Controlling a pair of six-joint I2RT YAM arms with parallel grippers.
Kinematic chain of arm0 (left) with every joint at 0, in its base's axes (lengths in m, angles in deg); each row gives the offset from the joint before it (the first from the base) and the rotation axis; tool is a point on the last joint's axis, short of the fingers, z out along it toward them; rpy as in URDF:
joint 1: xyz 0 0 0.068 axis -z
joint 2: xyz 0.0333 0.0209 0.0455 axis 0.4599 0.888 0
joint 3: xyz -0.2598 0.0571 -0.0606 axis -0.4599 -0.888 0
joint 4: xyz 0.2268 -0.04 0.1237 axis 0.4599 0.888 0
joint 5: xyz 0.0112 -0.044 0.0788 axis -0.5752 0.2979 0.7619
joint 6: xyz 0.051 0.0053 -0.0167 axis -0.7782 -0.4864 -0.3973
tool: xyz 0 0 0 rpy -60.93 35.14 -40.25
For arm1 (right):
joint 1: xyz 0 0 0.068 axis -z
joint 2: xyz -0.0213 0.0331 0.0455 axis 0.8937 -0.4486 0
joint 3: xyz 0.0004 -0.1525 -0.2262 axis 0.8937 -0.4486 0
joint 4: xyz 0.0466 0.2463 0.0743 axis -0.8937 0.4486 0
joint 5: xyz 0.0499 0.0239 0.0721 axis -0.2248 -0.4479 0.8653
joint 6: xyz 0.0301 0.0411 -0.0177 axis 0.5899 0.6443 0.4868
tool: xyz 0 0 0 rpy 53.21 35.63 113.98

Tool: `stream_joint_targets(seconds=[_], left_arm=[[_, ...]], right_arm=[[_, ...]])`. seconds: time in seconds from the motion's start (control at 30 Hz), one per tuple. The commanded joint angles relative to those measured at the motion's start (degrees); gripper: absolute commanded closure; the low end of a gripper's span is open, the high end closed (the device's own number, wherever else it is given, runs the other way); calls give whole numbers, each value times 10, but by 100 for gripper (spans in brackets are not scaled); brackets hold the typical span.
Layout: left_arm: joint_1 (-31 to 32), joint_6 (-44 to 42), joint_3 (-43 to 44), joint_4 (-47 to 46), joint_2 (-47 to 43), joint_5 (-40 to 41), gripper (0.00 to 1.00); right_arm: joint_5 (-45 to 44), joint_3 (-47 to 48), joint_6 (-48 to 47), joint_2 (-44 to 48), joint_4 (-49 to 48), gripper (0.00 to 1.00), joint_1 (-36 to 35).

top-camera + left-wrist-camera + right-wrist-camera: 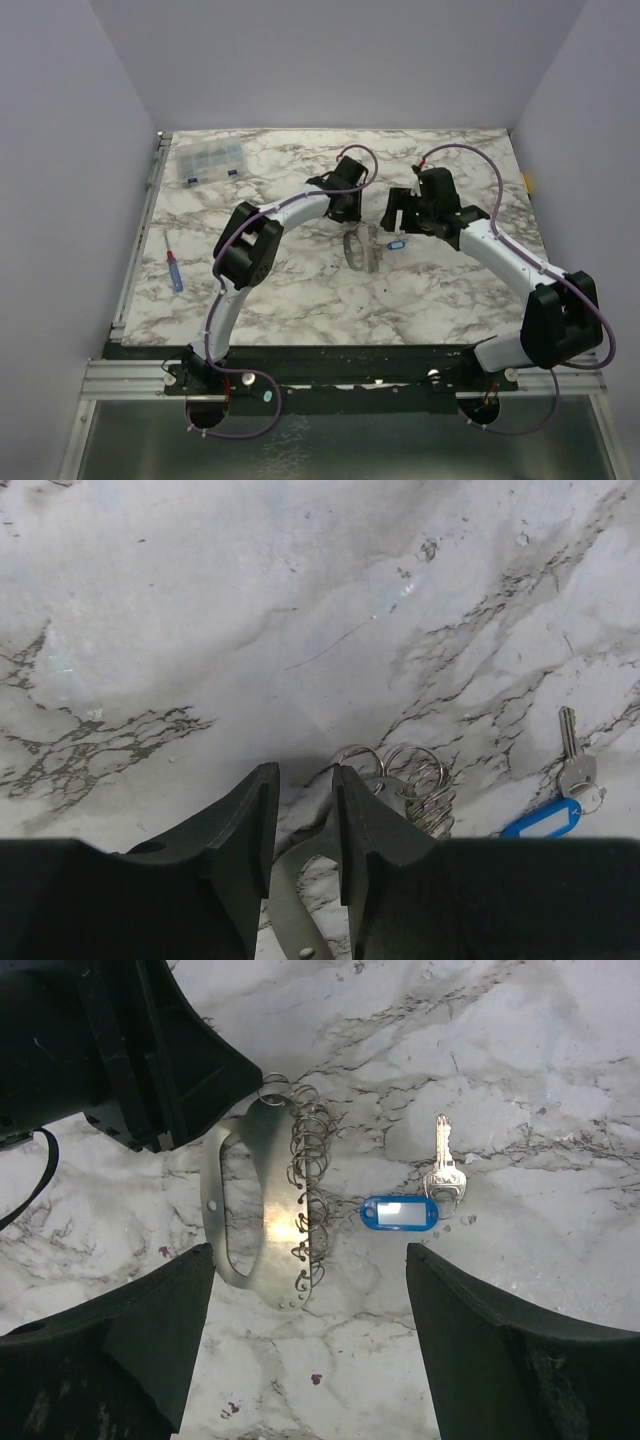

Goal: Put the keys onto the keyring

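Note:
The keyring [262, 1210] is a flat grey metal loop with several wire rings along its right edge, lying flat on the marble table [300, 300]. A silver key [442, 1168] with a blue tag [398, 1212] lies just right of it, apart from the rings. My left gripper [305, 820] hovers low at the keyring's far end. Its jaws are narrowly apart astride the metal band [290, 900], with the metal running behind the right finger. My right gripper [308, 1255] stands wide open above the table, with the keyring and key ahead of its fingers and nothing between them.
A clear plastic compartment box [208, 160] sits at the back left. A screwdriver with a blue and red handle [174, 268] lies near the left edge. Grey walls enclose the table on three sides.

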Motion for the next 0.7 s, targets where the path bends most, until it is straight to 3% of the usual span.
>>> stream_joint_targets(seconds=[0.0,0.3,0.5,0.67], left_arm=[[13,-6,22,10,-11,-6,64],[23,-42,9,6,-38,30,44],[23,-73,-66,-33,-97,58,33],[23,-102,-142,-91,-177,76,21]], right_arm=[[8,-11,-4,16,-8,20,3],[28,-17,-6,38,-22,20,3],[65,-31,-11,70,-43,20,3],[159,-46,-24,112,-84,14,3]])
